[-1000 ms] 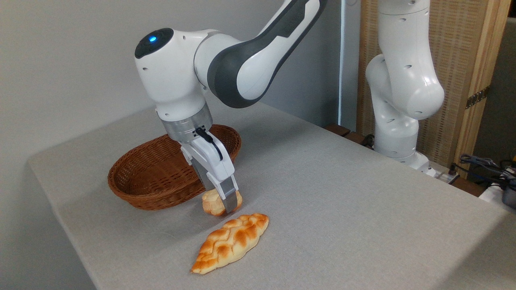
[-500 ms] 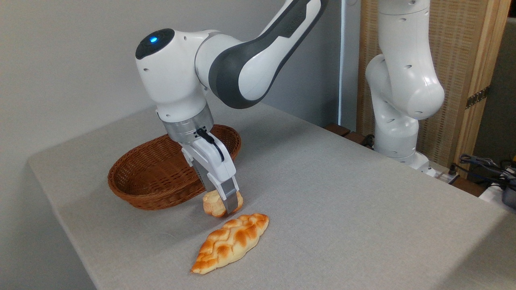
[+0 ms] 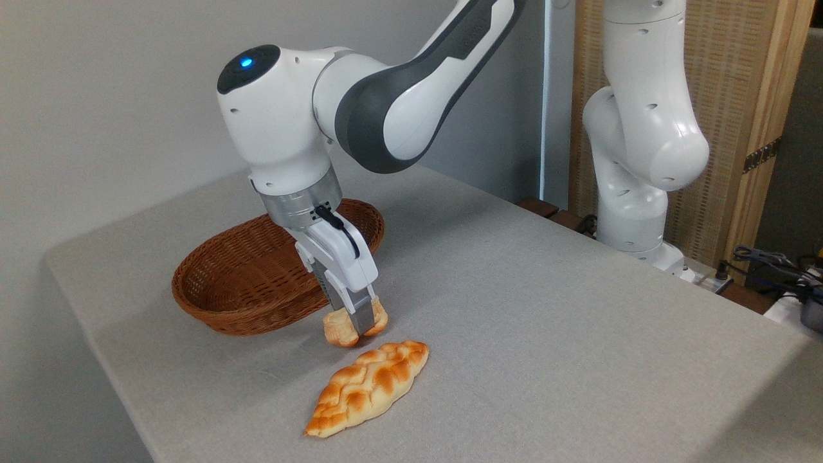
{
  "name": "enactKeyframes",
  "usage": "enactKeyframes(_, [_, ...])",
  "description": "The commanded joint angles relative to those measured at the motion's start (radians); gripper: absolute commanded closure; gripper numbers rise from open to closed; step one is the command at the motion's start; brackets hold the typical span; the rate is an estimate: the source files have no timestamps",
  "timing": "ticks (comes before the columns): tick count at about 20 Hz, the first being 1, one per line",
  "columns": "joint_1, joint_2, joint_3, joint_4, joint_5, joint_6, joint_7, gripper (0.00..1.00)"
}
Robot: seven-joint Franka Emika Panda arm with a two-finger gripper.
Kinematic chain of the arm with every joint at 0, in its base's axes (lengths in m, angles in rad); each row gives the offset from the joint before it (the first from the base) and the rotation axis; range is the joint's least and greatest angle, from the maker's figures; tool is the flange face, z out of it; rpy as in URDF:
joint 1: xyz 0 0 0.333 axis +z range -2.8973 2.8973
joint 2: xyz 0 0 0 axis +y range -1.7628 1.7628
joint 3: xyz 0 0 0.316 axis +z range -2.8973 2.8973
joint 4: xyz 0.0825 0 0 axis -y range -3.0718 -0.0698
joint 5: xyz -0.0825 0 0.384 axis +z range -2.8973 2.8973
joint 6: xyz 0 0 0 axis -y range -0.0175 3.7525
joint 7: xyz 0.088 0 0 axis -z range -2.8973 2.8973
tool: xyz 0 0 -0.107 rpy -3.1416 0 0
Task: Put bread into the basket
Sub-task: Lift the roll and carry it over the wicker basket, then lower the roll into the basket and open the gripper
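The bread [image 3: 339, 330], a small pale-cream bun with toasted edges, sits squeezed between my gripper's [image 3: 357, 323] fingers just in front of the basket. The gripper is shut on it, and the bun bulges out on both sides of the near finger [image 3: 362, 317]. Whether the bun still touches the tablecloth I cannot tell. The reddish-brown wicker basket [image 3: 238, 283] stands right behind and to the left, with nothing showing inside; the arm's wrist hides part of its far rim.
A longer golden-brown braided loaf [image 3: 368, 388] lies on the grey tablecloth just in front of the gripper. The arm's white base [image 3: 633, 161] rises at the back right, with cables [image 3: 778, 263] beyond the table's right edge.
The fingers have closed tighter on the bun, pinching it narrower, and the wrist has moved slightly at the same height. Basket and braided loaf have not moved.
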Motion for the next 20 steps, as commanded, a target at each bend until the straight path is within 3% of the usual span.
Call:
enactKeyframes(1, [-0.002, -0.068, 0.016, 0.002, 0.013, -0.005, 0.007, 0.48])
enactKeyframes(5, [-0.006, -0.106, 0.009, 0.076, 0.000, -0.060, 0.002, 0.44])
enactKeyframes(7, [-0.014, -0.112, -0.014, 0.109, -0.028, -0.069, -0.040, 0.25])
enactKeyframes(9, [-0.012, -0.111, -0.060, 0.125, -0.060, -0.062, -0.070, 0.29])
enactKeyframes(11, [-0.014, -0.108, -0.105, 0.128, -0.073, -0.057, -0.105, 0.26])
enactKeyframes(15, [-0.012, -0.071, -0.204, 0.142, -0.062, -0.054, -0.165, 0.02])
enactKeyframes(20, [-0.014, -0.068, -0.211, 0.142, -0.057, -0.055, -0.160, 0.00])
